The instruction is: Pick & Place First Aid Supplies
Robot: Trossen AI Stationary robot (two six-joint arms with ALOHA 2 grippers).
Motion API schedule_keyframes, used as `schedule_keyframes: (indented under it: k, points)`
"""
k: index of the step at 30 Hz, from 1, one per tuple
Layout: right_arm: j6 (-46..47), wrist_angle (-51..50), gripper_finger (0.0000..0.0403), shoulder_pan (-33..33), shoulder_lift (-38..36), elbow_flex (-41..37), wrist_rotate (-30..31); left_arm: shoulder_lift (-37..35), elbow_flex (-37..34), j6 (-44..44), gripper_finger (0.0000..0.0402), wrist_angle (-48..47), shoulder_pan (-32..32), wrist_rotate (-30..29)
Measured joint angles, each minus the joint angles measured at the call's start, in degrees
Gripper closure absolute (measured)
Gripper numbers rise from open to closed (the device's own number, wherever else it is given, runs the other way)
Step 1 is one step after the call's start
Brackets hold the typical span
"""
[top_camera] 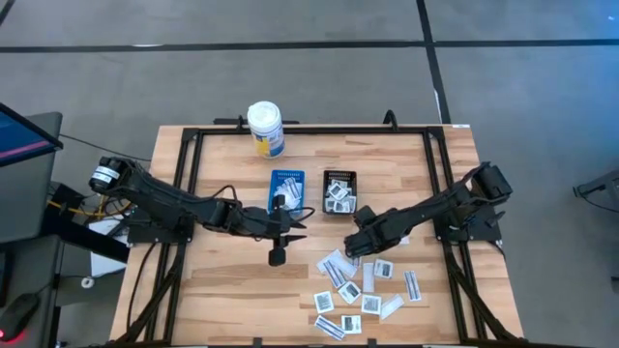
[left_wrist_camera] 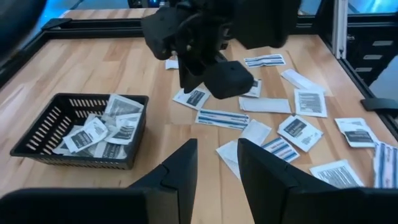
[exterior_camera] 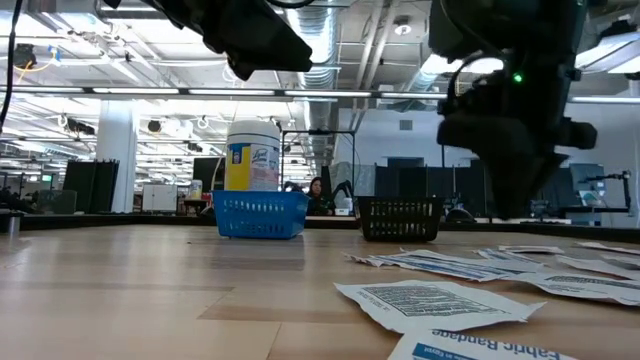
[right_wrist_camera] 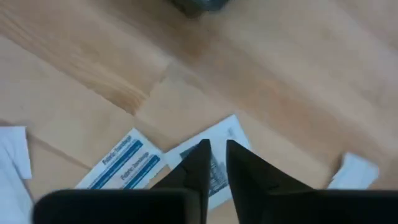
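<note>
The right end effector (top_camera: 353,247) hangs low over the top edge of the scattered packets (top_camera: 363,295) on the wooden surface (top_camera: 222,290), probably because it is choosing the next one to take. From its own wrist camera the two fingers (right_wrist_camera: 198,163) stand a little apart, with a narrow gap, their tips over a white packet (right_wrist_camera: 217,163) with grey print; I see nothing gripped between them, but I cannot tell if the tips already touch the paper.

Several packets already lie in the black basket (top_camera: 338,193), so this seems to be where they go. The blue basket (top_camera: 286,179) stands beside it, with some white things inside that I cannot make out.

The left end effector (top_camera: 278,253) waits near the middle of the surface, fingers parted and empty, maybe to keep out of the way.

The white canister (top_camera: 265,129) with a yellow label stands behind the baskets, untouched. In the low view the packets under the right arm are in plain sight.
</note>
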Motion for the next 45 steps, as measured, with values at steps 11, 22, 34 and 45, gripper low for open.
schedule_keyframes:
  k: [11, 22, 34, 45]
  points:
    - [1.4, 2.6, 0.0269, -1.1, 0.2, -3.4, -4.4, 0.0, 0.0, -0.1, 0.0286, -0.2, -2.0, 0.0]
    - [-1.7, 3.5, 0.0245, -4.0, 6.4, -2.8, -10.5, 0.0, 0.0, -1.8, 0.0286, -1.6, -2.4, 0.0]
    - [-5.2, 5.2, 0.0369, -6.0, 5.2, -3.3, -10.5, 0.0, 0.0, -1.6, 0.0286, -1.9, -2.4, 0.0]
    - [-9.1, 2.0, 0.0397, -5.8, 5.6, 1.2, -9.0, 0.0, 0.0, -1.6, 0.0286, -2.0, -2.4, 0.0]
